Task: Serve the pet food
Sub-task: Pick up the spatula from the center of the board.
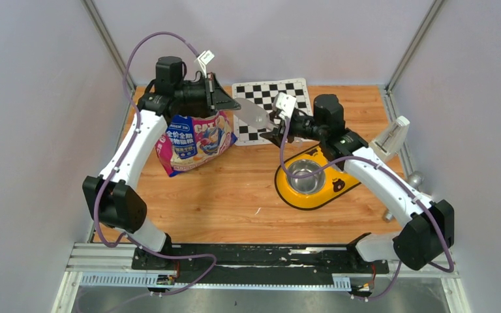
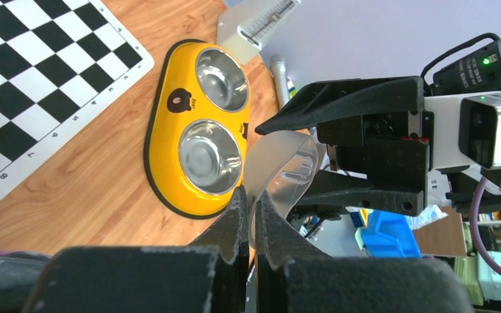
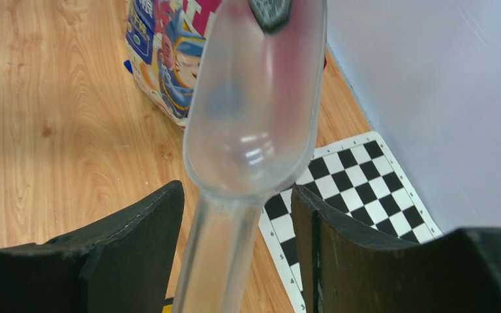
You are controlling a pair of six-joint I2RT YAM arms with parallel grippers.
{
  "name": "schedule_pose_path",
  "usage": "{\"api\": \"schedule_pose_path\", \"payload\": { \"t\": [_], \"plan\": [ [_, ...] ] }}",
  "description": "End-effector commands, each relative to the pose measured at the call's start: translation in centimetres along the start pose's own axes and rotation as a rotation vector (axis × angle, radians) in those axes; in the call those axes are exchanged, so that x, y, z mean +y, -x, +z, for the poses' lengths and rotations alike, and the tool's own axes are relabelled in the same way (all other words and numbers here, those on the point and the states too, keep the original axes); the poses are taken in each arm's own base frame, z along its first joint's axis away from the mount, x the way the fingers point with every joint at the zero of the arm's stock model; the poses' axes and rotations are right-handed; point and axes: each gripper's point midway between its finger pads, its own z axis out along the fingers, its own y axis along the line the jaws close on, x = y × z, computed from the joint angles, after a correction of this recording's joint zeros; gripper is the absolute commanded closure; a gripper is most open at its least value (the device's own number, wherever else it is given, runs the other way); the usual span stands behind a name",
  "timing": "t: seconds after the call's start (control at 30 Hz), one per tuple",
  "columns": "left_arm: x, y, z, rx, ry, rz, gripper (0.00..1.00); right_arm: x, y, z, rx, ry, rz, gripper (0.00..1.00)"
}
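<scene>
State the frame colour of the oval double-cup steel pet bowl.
Yellow frame with a black edge, clearest in the left wrist view.

The cat food bag (image 1: 196,145), glossy pink, purple and blue with a cartoon character and Chinese text, stands on the far left of the wooden worktop (image 1: 235,195), its kibble hidden inside.

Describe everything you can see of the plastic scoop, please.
The scoop is clear, frosted-looking plastic: a long rounded bowl and a narrow straight handle. The bowl is empty. It hangs in the air above the table, near the cat food bag. The left hand is shut on the bowl's front rim. The handle lies between the open fingers of the right hand.
</scene>
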Motion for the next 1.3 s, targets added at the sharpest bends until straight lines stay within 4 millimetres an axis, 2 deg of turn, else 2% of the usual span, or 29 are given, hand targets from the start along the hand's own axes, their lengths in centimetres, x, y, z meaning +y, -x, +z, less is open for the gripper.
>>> {"api": "schedule_pose_path", "payload": {
  "t": [0.0, 0.2, 0.3, 0.5, 0.7, 0.8, 0.83, 0.9, 0.93, 1.0, 1.07, 1.17, 1.27],
  "plan": [
    [-2.8, 0.6, -1.2, -0.033, -0.046, 0.044, 1.0, 0.8, 3.1, 0.3, -0.073, 0.049, 0.006, 0.35],
    [-1.5, 1.6, -2.5, -0.096, -0.003, 0.005, 1.0, 1.0, 2.9, 0.3, -0.071, 0.039, -0.003, 0.31],
    [-1.4, 1.5, -2.7, -0.106, -0.002, -0.008, 1.0, 0.4, 2.6, 0.8, -0.059, 0.0, -0.002, 0.36],
    [-1.4, 1.5, -2.7, -0.11, -0.006, -0.013, 1.0, 0.1, 2.0, 2.3, -0.031, -0.035, -0.012, 0.52],
    [-1.2, 1.5, -2.7, -0.111, -0.004, -0.014, 1.0, -0.1, 2.2, 2.5, -0.031, -0.049, -0.017, 0.69],
    [-1.3, 1.6, -2.8, -0.113, -0.005, -0.014, 1.0, -0.3, 2.1, 2.5, -0.029, -0.06, -0.018, 0.7],
    [-1.3, 1.6, -2.8, -0.113, -0.005, -0.014, 1.0, -0.4, 2.2, 2.4, -0.03, -0.062, -0.019, 0.74],
    [-1.3, 1.5, -2.8, -0.113, -0.006, -0.012, 1.0, -0.5, 2.4, 2.5, -0.032, -0.063, -0.017, 0.95],
    [-1.3, 1.5, -2.8, -0.113, -0.007, -0.012, 1.0, -0.5, 2.4, 2.5, -0.03, -0.06, -0.014, 1.0],
    [-1.3, 1.4, -2.8, -0.112, -0.01, -0.007, 1.0, -0.6, 2.7, 2.5, -0.03, -0.062, -0.008, 1.0],
    [-1.2, 1.3, -2.8, -0.114, -0.005, 0.001, 0.94, -0.6, 3.4, 2.4, -0.037, -0.056, -0.004, 1.0],
    [-0.8, 1.2, -2.9, -0.118, 0.019, 0.003, 0.75, 0.1, 5.1, 1.7, -0.064, -0.011, -0.007, 1.0],
    [-0.5, 1.2, -2.9, -0.12, 0.036, 0.013, 0.6, -0.2, 6.1, 1.3, -0.059, -0.019, 0.034, 1.0]
  ]
}}
